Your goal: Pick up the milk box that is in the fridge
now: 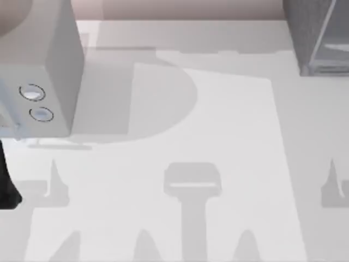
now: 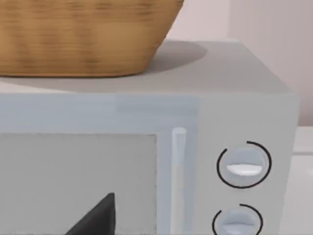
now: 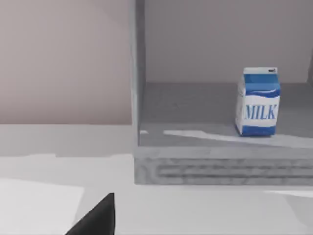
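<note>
Your right gripper (image 3: 95, 218) shows as one dark fingertip low in the right wrist view, short of the fridge (image 3: 220, 166) and off toward its open side edge; from that sliver you cannot tell how it is set, and nothing is in it. The milk box (image 3: 258, 101) stands upright on the fridge floor, near the front edge, apart from the walls, its "MILK" face toward the camera.

To do the reach well, line the gripper up with the box before going in, enter level above the speckled front sill, and close across the carton's narrow sides, probably low enough not to tip it.

Your left gripper (image 2: 95, 218) sits parked facing the microwave (image 1: 49, 71), a basket (image 2: 83, 34) on its top.

The fridge stands at the table's (image 1: 218, 142) far right corner, the microwave opposite at the left, a pale wall behind.
</note>
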Action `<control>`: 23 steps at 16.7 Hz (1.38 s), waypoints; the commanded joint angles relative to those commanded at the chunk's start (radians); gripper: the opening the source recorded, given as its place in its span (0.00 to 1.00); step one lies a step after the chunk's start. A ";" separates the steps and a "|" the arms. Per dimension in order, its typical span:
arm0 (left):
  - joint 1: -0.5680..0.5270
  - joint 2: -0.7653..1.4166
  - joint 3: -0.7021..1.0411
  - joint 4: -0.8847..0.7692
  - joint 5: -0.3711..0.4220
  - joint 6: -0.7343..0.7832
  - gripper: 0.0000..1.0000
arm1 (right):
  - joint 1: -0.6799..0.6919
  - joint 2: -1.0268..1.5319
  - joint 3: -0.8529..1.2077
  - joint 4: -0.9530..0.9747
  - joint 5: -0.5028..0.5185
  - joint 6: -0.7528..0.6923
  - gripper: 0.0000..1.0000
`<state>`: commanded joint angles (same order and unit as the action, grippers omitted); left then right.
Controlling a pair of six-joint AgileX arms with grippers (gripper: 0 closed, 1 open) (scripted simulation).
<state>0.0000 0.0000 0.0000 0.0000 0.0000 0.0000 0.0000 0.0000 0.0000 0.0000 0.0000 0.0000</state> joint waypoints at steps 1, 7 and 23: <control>0.000 0.000 0.000 0.000 0.000 0.000 1.00 | 0.000 0.000 0.000 0.000 0.000 0.000 1.00; 0.000 0.000 0.000 0.000 0.000 0.000 1.00 | -0.065 0.160 0.035 0.155 -0.063 0.003 1.00; 0.000 0.000 0.000 0.000 0.000 0.000 1.00 | -0.491 1.667 0.151 1.497 -0.471 0.022 1.00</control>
<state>0.0000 0.0000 0.0000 0.0000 0.0000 0.0000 -0.4908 1.6667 0.1512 1.4974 -0.4714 0.0223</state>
